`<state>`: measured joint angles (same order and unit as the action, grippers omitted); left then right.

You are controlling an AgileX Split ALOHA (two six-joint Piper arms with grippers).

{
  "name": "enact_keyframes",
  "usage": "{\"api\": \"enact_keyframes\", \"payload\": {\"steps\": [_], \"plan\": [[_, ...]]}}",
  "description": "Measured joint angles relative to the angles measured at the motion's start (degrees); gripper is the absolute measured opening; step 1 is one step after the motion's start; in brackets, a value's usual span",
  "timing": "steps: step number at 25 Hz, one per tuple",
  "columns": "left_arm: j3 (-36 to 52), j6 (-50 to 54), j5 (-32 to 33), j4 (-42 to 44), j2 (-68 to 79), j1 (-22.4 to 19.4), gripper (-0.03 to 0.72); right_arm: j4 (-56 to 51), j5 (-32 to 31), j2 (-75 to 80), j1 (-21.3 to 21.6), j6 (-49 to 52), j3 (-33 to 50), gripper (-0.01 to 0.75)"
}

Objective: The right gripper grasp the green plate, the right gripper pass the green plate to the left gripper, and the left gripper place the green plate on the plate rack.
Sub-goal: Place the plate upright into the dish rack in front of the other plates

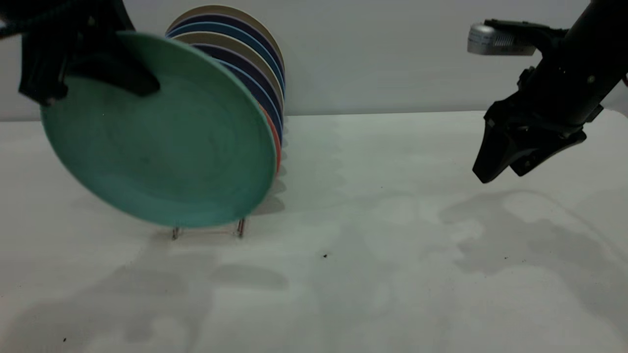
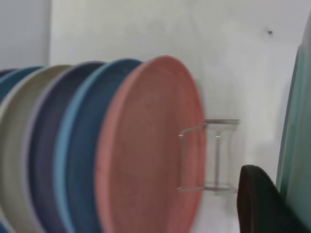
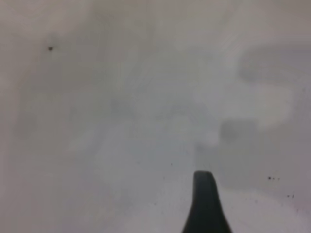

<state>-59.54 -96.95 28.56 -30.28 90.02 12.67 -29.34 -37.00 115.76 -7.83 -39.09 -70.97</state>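
Observation:
My left gripper (image 1: 135,83) is at the upper left, shut on the top rim of the green plate (image 1: 162,147). The plate hangs tilted, facing forward, with its lower rim just above the front end of the plate rack (image 1: 208,231). In the left wrist view the green plate (image 2: 297,121) is at the edge beside one black finger (image 2: 260,204), and the rack's empty wire loop (image 2: 216,155) stands between it and the salmon-pink plate (image 2: 150,145). My right gripper (image 1: 500,172) hangs open and empty above the table at the right; one finger (image 3: 204,206) shows over bare table.
Several plates, dark blue, light blue and beige (image 1: 245,54), stand upright in the rack behind the pink one (image 1: 276,142). The white table (image 1: 373,235) stretches between the rack and the right arm. A wall runs behind.

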Motion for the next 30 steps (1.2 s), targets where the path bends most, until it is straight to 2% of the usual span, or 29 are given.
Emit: {"api": "enact_keyframes", "payload": {"steps": [3,8,11,30], "plan": [[-1.71,0.00,-1.76,0.52,0.00,0.00,0.126,0.04,0.00,0.68,0.00,0.00,0.00,0.573],[-2.65,-0.28,-11.21,0.57,0.00,0.00,0.126,0.04,0.05,1.40,0.00,0.00,0.00,0.573],[-2.65,-0.72,-14.51,0.53,0.00,0.00,0.126,0.07,0.10,1.40,0.00,0.00,-0.05,0.573],[-2.65,-0.79,-14.60,0.33,3.31,-0.38,0.126,0.07,-0.31,1.40,0.00,0.14,-0.05,0.573]]}}
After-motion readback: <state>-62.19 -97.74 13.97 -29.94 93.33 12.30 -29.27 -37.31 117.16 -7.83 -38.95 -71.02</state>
